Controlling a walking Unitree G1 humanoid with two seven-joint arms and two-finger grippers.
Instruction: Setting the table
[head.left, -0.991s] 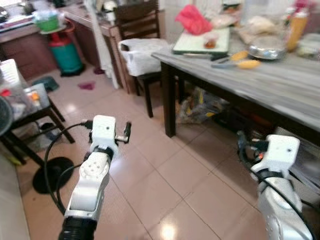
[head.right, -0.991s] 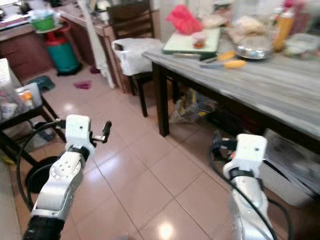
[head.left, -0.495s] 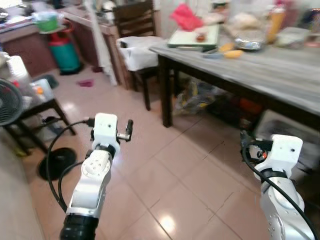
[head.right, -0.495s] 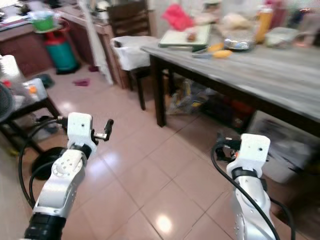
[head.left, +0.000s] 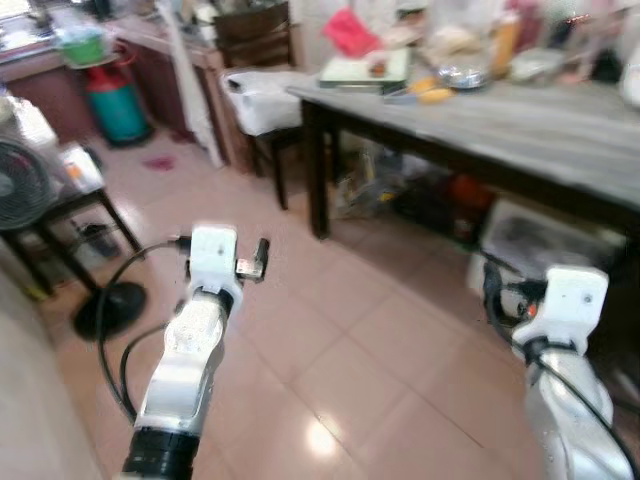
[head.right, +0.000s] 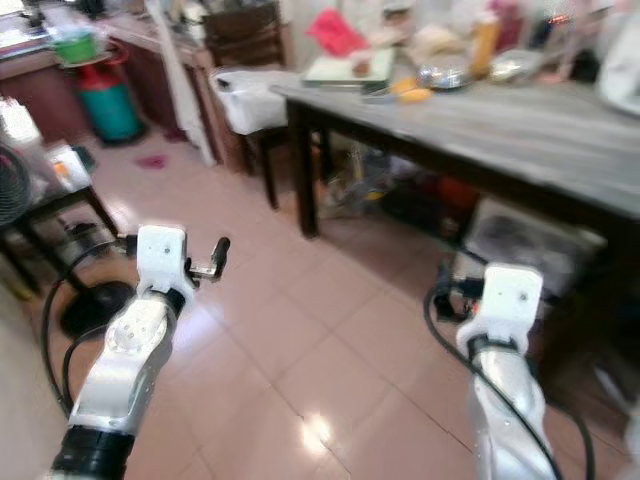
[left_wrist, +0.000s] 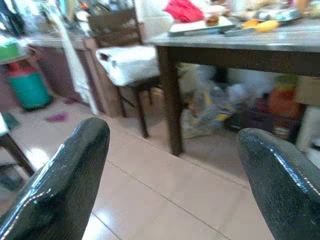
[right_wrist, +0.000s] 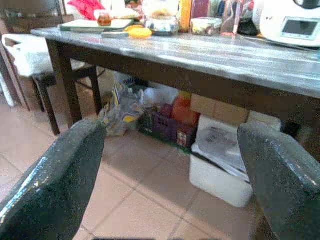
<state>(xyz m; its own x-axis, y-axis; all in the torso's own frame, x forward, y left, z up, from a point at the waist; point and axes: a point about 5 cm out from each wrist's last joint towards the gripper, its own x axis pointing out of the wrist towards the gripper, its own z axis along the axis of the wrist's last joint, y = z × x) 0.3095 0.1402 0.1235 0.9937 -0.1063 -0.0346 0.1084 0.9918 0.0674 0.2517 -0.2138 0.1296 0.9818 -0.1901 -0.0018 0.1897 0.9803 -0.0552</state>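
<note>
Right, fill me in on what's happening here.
Nothing is being handled yet. The robot stands on the tiled floor facing a long grey-topped table, both arms raised in front of it. The left gripper and right gripper are open and empty, short of the table. At the table's far end lie a cutting board, a small jar and a metal bowl.

We see our two silver arms raised over a tiled floor (head.right: 330, 340), with a dark-legged grey table (head.right: 520, 130) ahead carrying a cutting board (head.right: 335, 68), a red cloth (head.right: 335, 32) and bottles.
</note>
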